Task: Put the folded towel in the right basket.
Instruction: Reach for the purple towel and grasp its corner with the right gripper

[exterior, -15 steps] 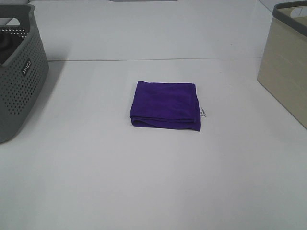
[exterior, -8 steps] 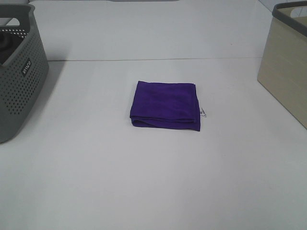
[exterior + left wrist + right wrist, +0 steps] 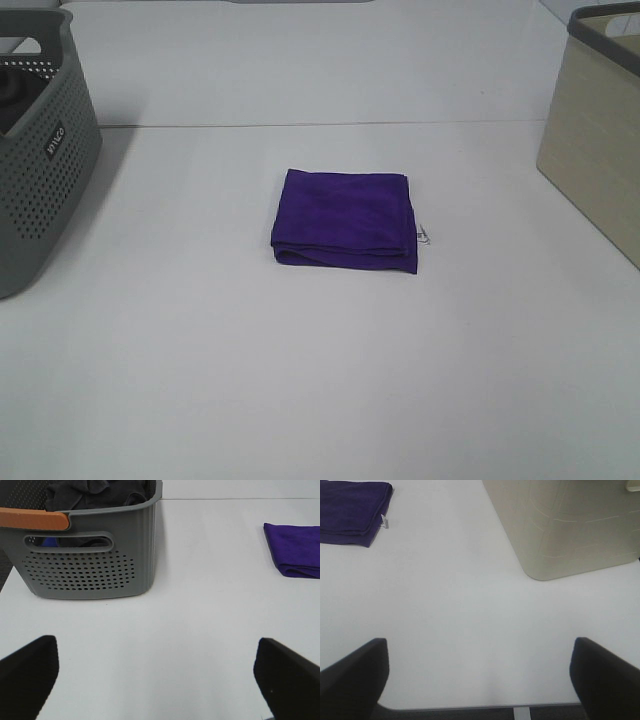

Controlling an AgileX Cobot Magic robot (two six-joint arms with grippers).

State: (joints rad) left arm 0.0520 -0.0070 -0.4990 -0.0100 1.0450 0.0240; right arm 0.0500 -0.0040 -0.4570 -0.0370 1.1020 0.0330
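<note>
A folded purple towel (image 3: 345, 220) lies flat in the middle of the white table; it also shows in the left wrist view (image 3: 295, 548) and the right wrist view (image 3: 351, 511). The right basket (image 3: 595, 130) is beige with a grey rim and stands at the right edge; it shows close in the right wrist view (image 3: 565, 525). My left gripper (image 3: 155, 680) is open and empty, far from the towel. My right gripper (image 3: 477, 680) is open and empty near the table's front edge. Neither arm shows in the exterior high view.
A grey perforated basket (image 3: 40, 150) stands at the left edge, holding dark cloth (image 3: 95, 492) and showing an orange handle (image 3: 32, 519). The white table (image 3: 320, 380) ends at a front edge in the right wrist view (image 3: 470, 707).
</note>
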